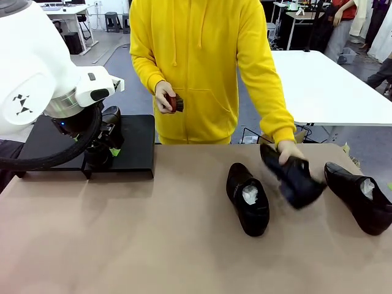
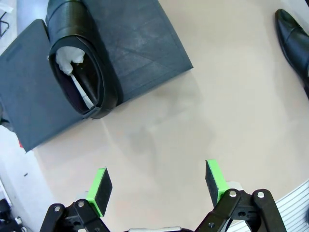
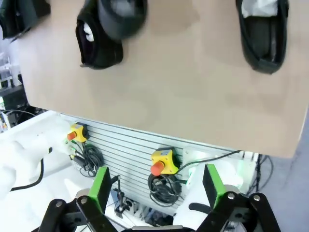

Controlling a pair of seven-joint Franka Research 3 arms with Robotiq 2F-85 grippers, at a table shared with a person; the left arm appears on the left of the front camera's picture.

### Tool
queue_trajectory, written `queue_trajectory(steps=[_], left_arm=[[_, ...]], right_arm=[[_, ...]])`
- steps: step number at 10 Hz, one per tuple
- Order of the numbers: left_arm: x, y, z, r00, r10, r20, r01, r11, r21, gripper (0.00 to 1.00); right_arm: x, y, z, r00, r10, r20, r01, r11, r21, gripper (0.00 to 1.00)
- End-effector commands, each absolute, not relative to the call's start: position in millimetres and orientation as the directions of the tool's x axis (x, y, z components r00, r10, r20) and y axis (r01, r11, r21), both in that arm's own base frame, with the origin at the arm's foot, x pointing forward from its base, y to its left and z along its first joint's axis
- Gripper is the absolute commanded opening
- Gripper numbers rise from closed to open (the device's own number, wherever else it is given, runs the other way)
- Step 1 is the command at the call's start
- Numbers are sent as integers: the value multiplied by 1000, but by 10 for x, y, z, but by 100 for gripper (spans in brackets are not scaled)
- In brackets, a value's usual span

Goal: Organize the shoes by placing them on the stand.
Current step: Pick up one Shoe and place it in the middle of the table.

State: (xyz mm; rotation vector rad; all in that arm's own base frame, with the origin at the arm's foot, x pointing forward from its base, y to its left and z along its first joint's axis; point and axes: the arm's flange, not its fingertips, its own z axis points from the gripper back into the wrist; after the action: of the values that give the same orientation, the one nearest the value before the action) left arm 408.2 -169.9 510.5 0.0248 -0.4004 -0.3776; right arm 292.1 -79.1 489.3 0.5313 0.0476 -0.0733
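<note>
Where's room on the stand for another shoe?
The stand is bare beside its shoe, toward the table's middle. The tabletop in front is bare too. Crowded at right: middle shoe, end shoe, and a held shoe in the person's hand.

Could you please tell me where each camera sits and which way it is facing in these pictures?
Front view: fixed on the robot's side, facing across the table at the person; the left arm shows.
Left wrist view: on the left wrist, looking down past the open left claw at the stand and a shoe on it.
Right wrist view: on the right wrist, looking past the open right claw at the table's near edge.
Shared: front and left wrist views both show the stand.
</note>
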Motion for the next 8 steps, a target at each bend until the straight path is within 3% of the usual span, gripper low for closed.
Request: queue_trajectory(steps=[1,3,7,8], left_arm=[[4059,-1695,5089,856,-352,379,339,935,103,100],[4059,-1695,5089,856,-352,379,339,935,103,100],[4059,-1695,5089,856,-352,379,339,935,103,100],[4059,-1695,5089,856,-352,379,339,935,103,100]], right_arm=[[2923,-766,4827,999,-43,-27,51,861,506,100],[2892,-736,4808,995,-61,-85,95,858,505,100],[2853,-750,4848,996,-56,-63,80,860,503,100],[3005,-671,4875,995,-46,-85,78,901,426,100]])
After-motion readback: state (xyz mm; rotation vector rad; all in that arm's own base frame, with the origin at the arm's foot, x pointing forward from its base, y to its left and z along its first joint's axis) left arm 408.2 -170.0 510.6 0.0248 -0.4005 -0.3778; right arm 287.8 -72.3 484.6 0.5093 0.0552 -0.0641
